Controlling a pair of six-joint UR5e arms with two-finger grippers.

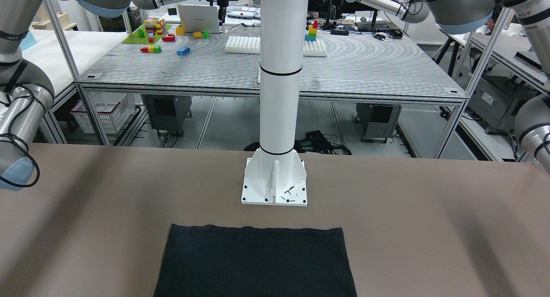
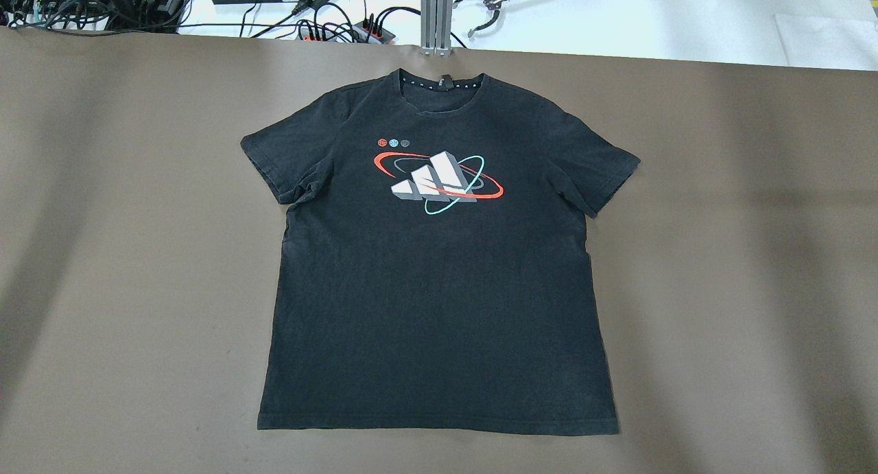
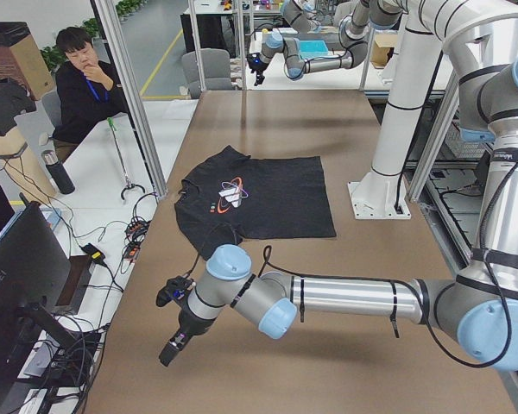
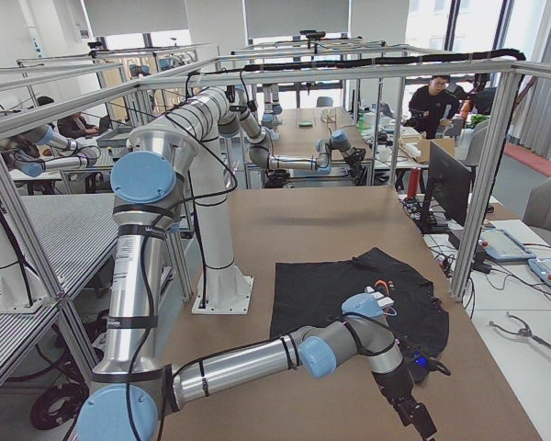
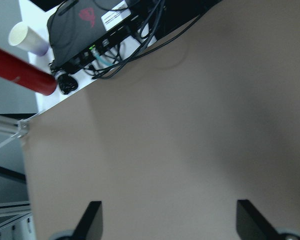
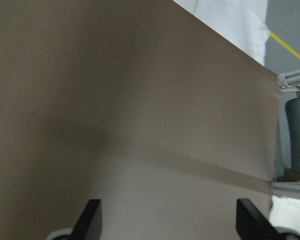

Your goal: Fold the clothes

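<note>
The clothes are one black T-shirt [image 2: 439, 302] with a white, red and teal chest logo, lying flat and face up in the middle of the brown table [image 2: 754, 268]. Its collar points away from the robot, and its hem [image 1: 258, 230] lies nearest the robot's base. The shirt also shows in the side views [image 3: 268, 203] [image 4: 349, 289]. My left gripper [image 5: 170, 217] hovers open over bare table near the left end, away from the shirt. My right gripper [image 6: 167, 217] is open over bare table at the right end. Neither holds anything.
The white robot pedestal [image 1: 275, 189] stands just behind the shirt's hem. Cables and power strips [image 2: 329, 21] lie beyond the table's far edge. A red bottle [image 5: 20, 70] and a paper cup sit off the table's left end. A person [image 3: 82, 78] sits there.
</note>
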